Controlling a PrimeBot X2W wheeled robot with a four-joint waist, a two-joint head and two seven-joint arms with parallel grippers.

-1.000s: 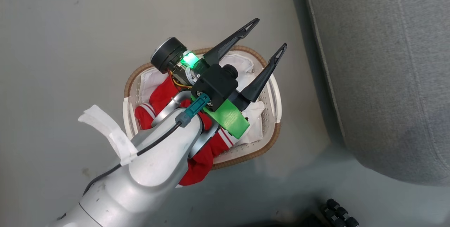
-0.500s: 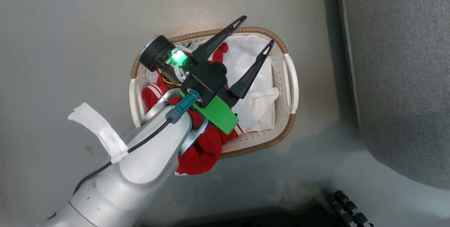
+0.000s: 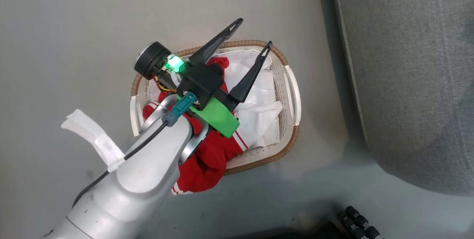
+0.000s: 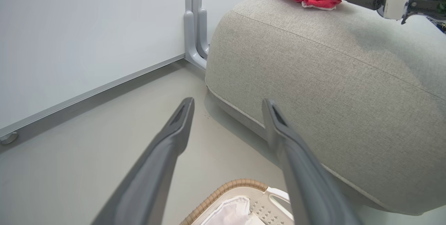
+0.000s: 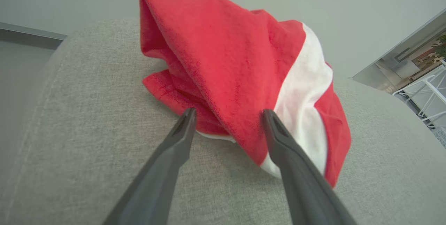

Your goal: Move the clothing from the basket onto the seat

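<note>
The basket (image 3: 292, 94) stands on the floor left of the grey seat (image 3: 407, 65). Red clothing (image 3: 203, 161) with striped trim fills its left half and spills over the near rim; the white liner (image 3: 259, 117) shows on the right. My left gripper (image 3: 252, 33) hangs open over the basket's far side, holding nothing. Its wrist view shows the left gripper (image 4: 227, 102) open above the basket rim (image 4: 237, 183), facing the seat (image 4: 331, 78). A second red garment (image 5: 237, 61) with a white panel lies on the seat (image 5: 87, 148). My right gripper (image 5: 229, 113) is open at that garment's near edge.
Grey floor (image 3: 74, 28) surrounds the basket. A pale wall with a baseboard and a grey metal post (image 4: 195, 26) stands behind the seat. Black ridged parts (image 3: 357, 224) sit at the lower right near the seat's corner.
The head camera has shifted. Against the basket, my open left gripper has drifted left, from past the right rim to over the basket's middle. More red cloth shows beside its fingers.
</note>
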